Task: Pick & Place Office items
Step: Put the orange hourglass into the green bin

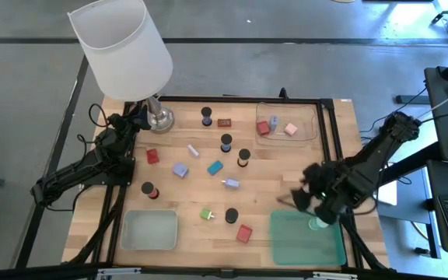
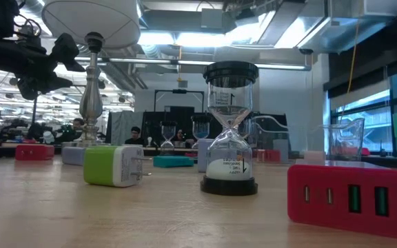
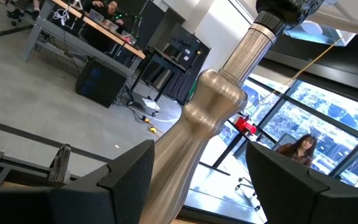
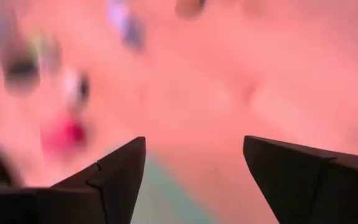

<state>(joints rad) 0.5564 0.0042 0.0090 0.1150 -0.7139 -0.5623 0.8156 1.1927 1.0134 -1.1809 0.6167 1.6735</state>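
The office items lie scattered on the wooden table: dark hourglasses [image 1: 226,142], red blocks [image 1: 244,232], a teal block [image 1: 215,167], a lilac-blue block [image 1: 180,169] and a green plug [image 1: 207,214]. In the low view the green plug [image 2: 112,165], an hourglass [image 2: 229,131] and a red block [image 2: 347,200] stand up close. My right gripper [image 1: 302,198] hangs open and tipped downward over the green tray's far edge [image 1: 286,214], nothing between its fingers [image 4: 114,180]. My left gripper [image 1: 137,117] waits open at the far left, beside the lamp's stem [image 3: 210,112].
The white-shaded lamp [image 1: 123,47] stands at the far left corner. A clear tray [image 1: 309,132] at the far right holds red, blue and pink pieces. A grey tray [image 1: 149,231] sits near left. A small pale piece [image 1: 316,224] lies in the green tray.
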